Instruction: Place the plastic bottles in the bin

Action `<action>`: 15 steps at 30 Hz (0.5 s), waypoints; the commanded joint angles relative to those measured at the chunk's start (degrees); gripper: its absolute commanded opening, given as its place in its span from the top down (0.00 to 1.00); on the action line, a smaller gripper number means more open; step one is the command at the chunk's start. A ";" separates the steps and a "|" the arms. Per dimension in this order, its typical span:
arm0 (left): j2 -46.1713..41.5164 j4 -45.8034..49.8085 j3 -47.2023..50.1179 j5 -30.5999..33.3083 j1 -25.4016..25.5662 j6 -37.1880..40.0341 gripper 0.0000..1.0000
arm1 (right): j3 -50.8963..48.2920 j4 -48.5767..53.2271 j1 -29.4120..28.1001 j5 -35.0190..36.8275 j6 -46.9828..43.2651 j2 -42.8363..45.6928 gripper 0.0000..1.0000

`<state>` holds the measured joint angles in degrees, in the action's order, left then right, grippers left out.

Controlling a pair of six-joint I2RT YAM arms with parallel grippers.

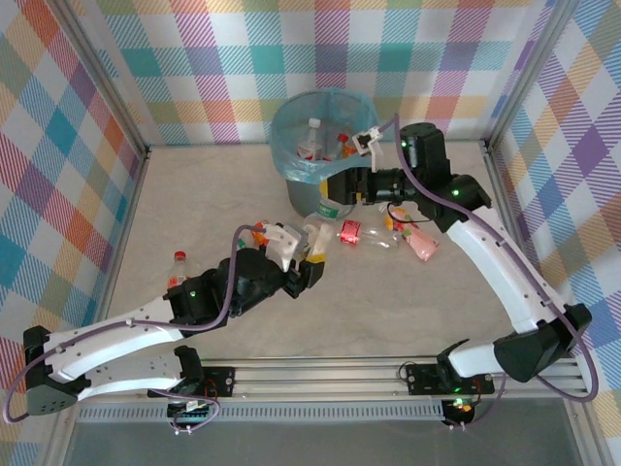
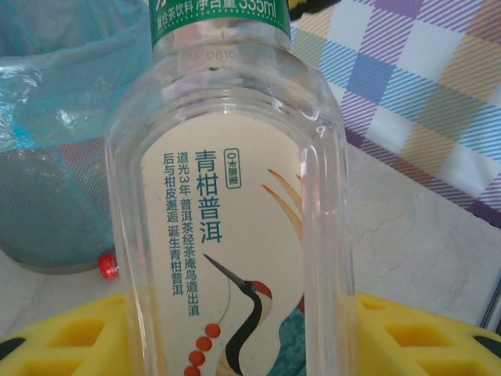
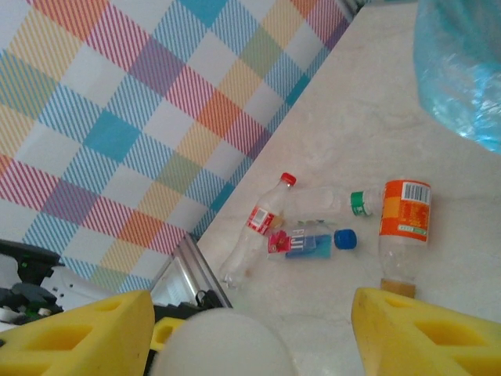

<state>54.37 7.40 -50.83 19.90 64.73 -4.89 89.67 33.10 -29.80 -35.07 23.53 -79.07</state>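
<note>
My left gripper (image 1: 307, 262) (image 2: 235, 348) is shut on a clear plastic bottle (image 2: 235, 235) (image 1: 317, 236) with a cream crane label and a green neck band, held pointing toward the bin (image 1: 291, 118) (image 2: 55, 172). The grey bin with its blue bag holds a few bottles (image 1: 312, 136). My right gripper (image 1: 336, 187) (image 3: 250, 337) is open beside the bin wall, yellow fingers (image 3: 407, 329) wide apart, with a blurred white round thing (image 3: 223, 345) low between them. Loose bottles lie on the table: red-capped (image 3: 264, 219), blue-capped (image 3: 309, 241), green-banded (image 3: 333, 202), orange-labelled (image 3: 403, 223).
Three bottles lie right of the bin's foot (image 1: 351, 233) (image 1: 388, 238) (image 1: 422, 245). A red-capped bottle (image 1: 178, 262) lies by my left forearm. A red cap (image 2: 108, 266) shows at the bin's base. Checked walls and metal frame posts (image 1: 146, 155) bound the table.
</note>
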 commanded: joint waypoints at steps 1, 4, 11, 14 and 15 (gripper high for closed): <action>-1.87 -0.02 0.50 1.70 -0.39 0.11 0.45 | 3.80 2.23 -1.66 -2.49 -3.50 -1.33 0.34; -1.98 0.43 0.54 1.99 -0.39 0.05 0.45 | 5.53 3.52 -3.03 -4.04 -4.47 -2.89 0.37; -2.47 0.44 0.52 3.16 -0.39 0.05 0.44 | 7.19 4.11 -3.52 -3.69 -4.75 -4.19 0.55; -3.13 0.47 0.42 3.81 -0.48 0.26 0.40 | 9.44 4.68 -3.51 -3.25 -4.88 -5.06 0.63; -3.40 0.79 0.23 4.20 -0.48 0.46 0.36 | 10.46 4.84 -3.51 -2.96 -4.90 -5.44 0.64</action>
<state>52.66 8.34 -50.74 21.63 64.73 -4.47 96.53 37.45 -33.04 -37.23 19.81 -83.92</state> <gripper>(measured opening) 0.629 0.407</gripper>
